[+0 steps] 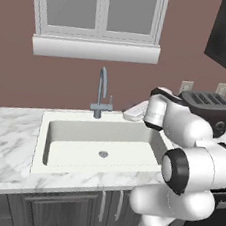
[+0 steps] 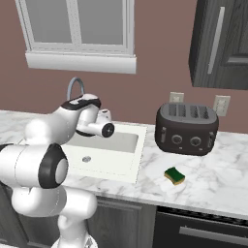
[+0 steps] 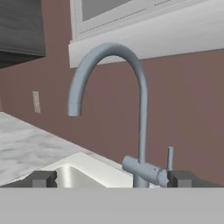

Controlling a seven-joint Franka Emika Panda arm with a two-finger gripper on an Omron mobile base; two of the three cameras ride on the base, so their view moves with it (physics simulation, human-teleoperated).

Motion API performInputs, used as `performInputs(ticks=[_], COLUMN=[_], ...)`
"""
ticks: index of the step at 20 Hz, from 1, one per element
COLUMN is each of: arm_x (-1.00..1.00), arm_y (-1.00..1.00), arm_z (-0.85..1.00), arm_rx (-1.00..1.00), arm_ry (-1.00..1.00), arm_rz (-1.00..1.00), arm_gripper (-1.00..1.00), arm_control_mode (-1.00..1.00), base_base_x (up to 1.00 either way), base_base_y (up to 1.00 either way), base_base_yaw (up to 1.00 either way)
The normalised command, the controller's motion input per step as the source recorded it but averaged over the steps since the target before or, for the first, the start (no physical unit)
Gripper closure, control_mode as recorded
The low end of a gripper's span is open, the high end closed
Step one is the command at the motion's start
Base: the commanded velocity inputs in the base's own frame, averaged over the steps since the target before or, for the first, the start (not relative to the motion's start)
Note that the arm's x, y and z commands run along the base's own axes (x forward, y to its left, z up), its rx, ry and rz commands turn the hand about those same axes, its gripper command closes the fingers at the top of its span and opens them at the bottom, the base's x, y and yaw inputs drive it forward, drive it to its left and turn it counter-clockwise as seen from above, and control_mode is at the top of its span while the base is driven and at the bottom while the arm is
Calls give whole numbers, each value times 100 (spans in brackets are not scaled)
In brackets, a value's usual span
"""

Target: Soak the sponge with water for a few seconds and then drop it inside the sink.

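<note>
The gripper (image 3: 112,178) is held open before the tap (image 3: 140,113) at frame centre — presumably to start water — the sponge (image 2: 175,175) lying ungrasped at lower right.

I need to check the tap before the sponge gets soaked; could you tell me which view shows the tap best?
The hand view: the tap shows close up, its whole gooseneck, spout and lever against the wall. The left base view shows it small but whole behind the sink. In the right base view the arm hides most of it, leaving the arch.
</note>
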Motion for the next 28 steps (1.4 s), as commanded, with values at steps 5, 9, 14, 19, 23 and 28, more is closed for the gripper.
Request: performInputs(ticks=[5,9,14,19,23,28], arm_x=[23,19,16,11,13,15], arm_y=[1,8,11,14,11,0], arm_z=[0,0,0,-3,-9,-12], arm_rx=[0,0,0,0,0,0], arm_ry=[0,0,0,0,0,0], arm_rz=[0,0,0,0,0,0], arm_gripper=[-100,-100,-100,-100,-100,-100], arm_control_mode=[-100,-100,-100,-100,-100,-100], base_base_x=[0,0,0,0,0,0], base_base_y=[0,0,0,0,0,0], base_base_yaw=[0,0,0,0,0,0])
